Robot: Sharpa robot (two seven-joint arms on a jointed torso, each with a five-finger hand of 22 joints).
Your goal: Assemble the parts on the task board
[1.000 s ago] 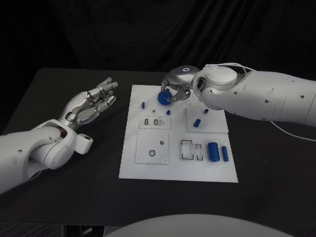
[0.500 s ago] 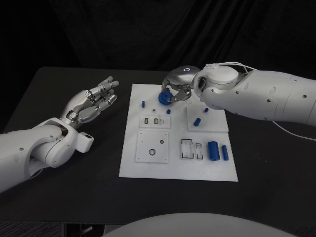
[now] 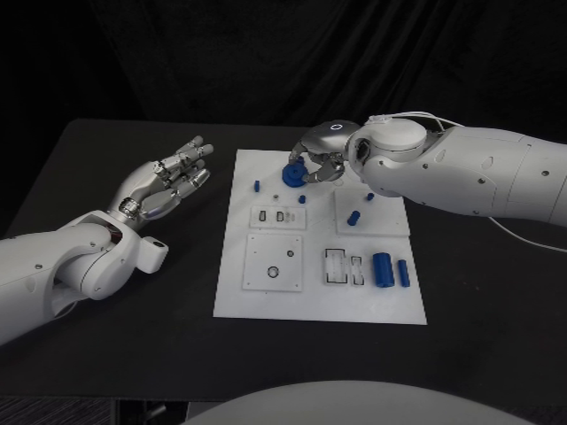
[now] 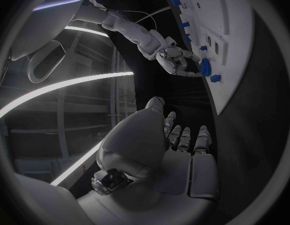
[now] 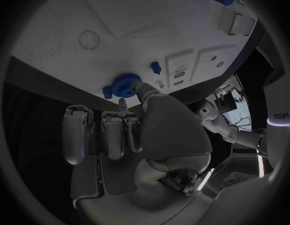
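A: Right hand [image 3: 320, 159] — what do its fingers hold?
B: They pinch the blue gear [image 3: 292, 175], low at the task board [image 3: 320, 305]'s 12 o'clock edge; over the last second it stayed in about the same spot — your grip is starting to open.
A: The left hand [image 3: 168, 183]?
B: Spread, empty, at 9 o'clock.

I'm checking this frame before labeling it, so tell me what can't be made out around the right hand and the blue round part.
- Head view: the right hand covers part of the blue round part; whether it's seated on the task board is hidden.
- Right wrist view: the palm hides the grip on it.
- Left wrist view: the part is too small to judge contact.
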